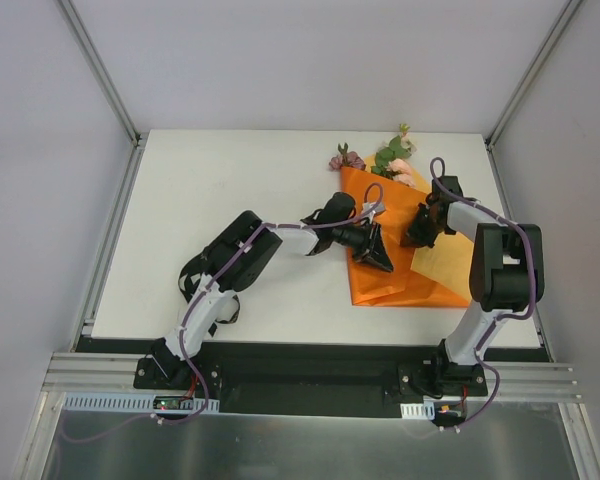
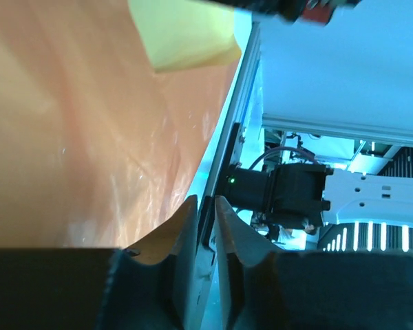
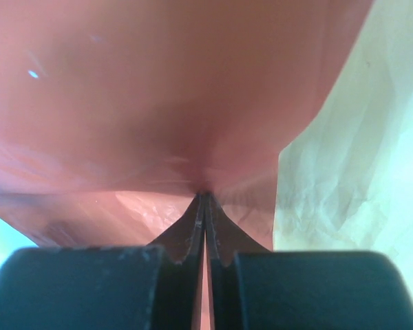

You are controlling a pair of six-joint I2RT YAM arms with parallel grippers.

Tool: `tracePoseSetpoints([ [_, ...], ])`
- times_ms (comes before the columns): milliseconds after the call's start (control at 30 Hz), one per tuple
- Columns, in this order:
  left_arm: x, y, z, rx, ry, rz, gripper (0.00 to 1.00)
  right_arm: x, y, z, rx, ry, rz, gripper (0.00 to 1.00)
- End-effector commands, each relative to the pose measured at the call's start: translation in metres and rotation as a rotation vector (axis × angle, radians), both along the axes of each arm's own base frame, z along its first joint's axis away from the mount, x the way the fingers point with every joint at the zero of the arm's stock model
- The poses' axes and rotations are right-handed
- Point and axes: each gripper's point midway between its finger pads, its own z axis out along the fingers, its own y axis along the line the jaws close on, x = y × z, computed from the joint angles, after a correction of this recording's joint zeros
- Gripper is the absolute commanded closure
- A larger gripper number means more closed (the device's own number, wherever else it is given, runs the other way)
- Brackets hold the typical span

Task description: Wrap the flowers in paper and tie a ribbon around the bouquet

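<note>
The paper point(image 1: 380, 285) lies on the right half of the white surface point(image 1: 230, 200), folded into a cone around the flowers point(image 1: 390, 158). The pink and mauve blooms and green leaves stick out at its far, wide end. One flap on the right shows the pale yellow back side. The right arm point(image 1: 505, 260) reaches the cone from the right side; the right jaws are together, clamped on a pinch of orange paper point(image 3: 158, 82) that puckers at the fingertips point(image 3: 189, 234). The left arm point(image 1: 245, 250) comes across from the left. The left jaws stand a little apart, the fingers point(image 2: 182, 240) over the paper point(image 2: 89, 137), with a narrow gap between them
</note>
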Motion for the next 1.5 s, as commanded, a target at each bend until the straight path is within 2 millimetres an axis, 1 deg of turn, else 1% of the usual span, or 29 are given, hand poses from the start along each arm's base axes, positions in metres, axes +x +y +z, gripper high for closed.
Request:
tracePoseSetpoints([
  [0,-0.002,-0.017,-0.016,-0.023,0.053,0.010,0.87,0.001,0.000,0.018,0.016,-0.046,0.000,0.96],
  [67,-0.001,-0.016,-0.030,-0.003,0.075,0.024,0.91,-0.002,0.000,0.021,0.016,-0.053,0.000,0.92],
  [100,-0.001,-0.015,-0.038,0.009,0.081,0.029,0.92,-0.006,0.000,0.028,0.014,-0.062,0.001,0.91],
  [133,-0.001,-0.014,-0.044,0.026,0.086,0.038,0.92,-0.015,-0.002,0.027,0.012,-0.052,-0.002,0.87],
  [167,-0.001,-0.012,-0.050,0.040,0.071,0.036,0.93,-0.019,-0.010,0.029,0.009,-0.050,-0.028,0.86],
  [200,0.000,-0.011,-0.054,0.058,0.068,0.044,0.94,-0.032,-0.020,0.028,-0.009,-0.015,-0.062,0.84],
  [233,-0.002,-0.009,-0.061,0.092,0.080,0.049,0.94,-0.048,-0.021,0.035,-0.003,-0.016,-0.077,0.83],
  [300,-0.003,-0.006,-0.066,0.101,0.079,0.047,0.94,-0.074,-0.024,0.037,0.024,-0.001,-0.110,0.78],
  [333,-0.004,-0.005,-0.067,0.103,0.081,0.046,0.94,-0.084,-0.029,0.050,0.007,-0.043,-0.120,0.73],
  [367,-0.005,-0.003,-0.071,0.111,0.084,0.049,0.94,-0.105,-0.034,0.042,-0.011,-0.012,-0.135,0.71],
  [400,-0.005,-0.002,-0.072,0.116,0.087,0.052,0.94,-0.121,-0.047,0.040,-0.032,0.017,-0.178,0.65],
  [433,-0.005,-0.003,-0.071,0.112,0.085,0.051,0.94,-0.130,-0.052,0.046,-0.037,-0.008,-0.202,0.54],
  [500,-0.006,-0.003,-0.069,0.107,0.088,0.047,0.94,-0.159,-0.063,0.032,0.003,0.063,-0.284,0.52],
  [567,-0.004,-0.004,-0.066,0.103,0.090,0.047,0.94,-0.173,-0.068,0.025,0.040,0.090,-0.351,0.49],
  [600,-0.004,-0.004,-0.064,0.099,0.091,0.044,0.93,-0.177,-0.066,0.021,0.073,0.103,-0.384,0.45],
  [633,-0.004,-0.004,-0.062,0.095,0.090,0.042,0.93,-0.177,-0.064,0.022,0.087,0.106,-0.410,0.41],
  [767,-0.004,-0.006,-0.058,0.091,0.092,0.041,0.93,-0.185,-0.069,0.021,0.102,0.127,-0.503,0.38],
  [800,-0.005,-0.006,-0.058,0.090,0.091,0.039,0.93,-0.191,-0.073,0.017,0.087,0.144,-0.537,0.28],
  [867,-0.004,-0.006,-0.057,0.086,0.089,0.036,0.93,-0.195,-0.077,0.014,0.084,0.146,-0.577,0.27],
  [933,-0.004,-0.007,-0.057,0.085,0.093,0.034,0.93,-0.198,-0.082,0.010,0.073,0.140,-0.601,0.28],
  [967,-0.004,-0.007,-0.055,0.082,0.090,0.031,0.93,-0.195,-0.086,0.008,0.075,0.116,-0.621,0.29],
  [1033,-0.003,-0.007,-0.053,0.077,0.087,0.031,0.93,-0.196,-0.085,0.001,0.095,0.103,-0.634,0.38],
  [1067,-0.004,-0.007,-0.053,0.078,0.088,0.030,0.93,-0.188,-0.086,0.002,0.109,0.057,-0.634,0.42],
  [1100,-0.004,-0.007,-0.053,0.077,0.086,0.029,0.93,-0.186,-0.086,0.000,0.109,0.039,-0.639,0.47],
  [1167,-0.004,-0.007,-0.053,0.077,0.086,0.029,0.93,-0.186,-0.087,-0.005,0.112,0.009,-0.664,0.54],
  [1200,-0.005,-0.007,-0.053,0.078,0.086,0.029,0.93,-0.184,-0.088,-0.004,0.113,-0.003,-0.671,0.55],
  [1267,-0.004,-0.006,-0.053,0.078,0.081,0.029,0.93,-0.180,-0.095,0.000,0.090,-0.026,-0.682,0.53],
  [1333,-0.005,-0.005,-0.054,0.082,0.084,0.030,0.93,-0.175,-0.099,0.002,0.094,-0.046,-0.686,0.48],
  [1467,-0.006,-0.004,-0.057,0.091,0.087,0.035,0.93,-0.173,-0.095,-0.008,0.148,-0.019,-0.705,0.45],
])
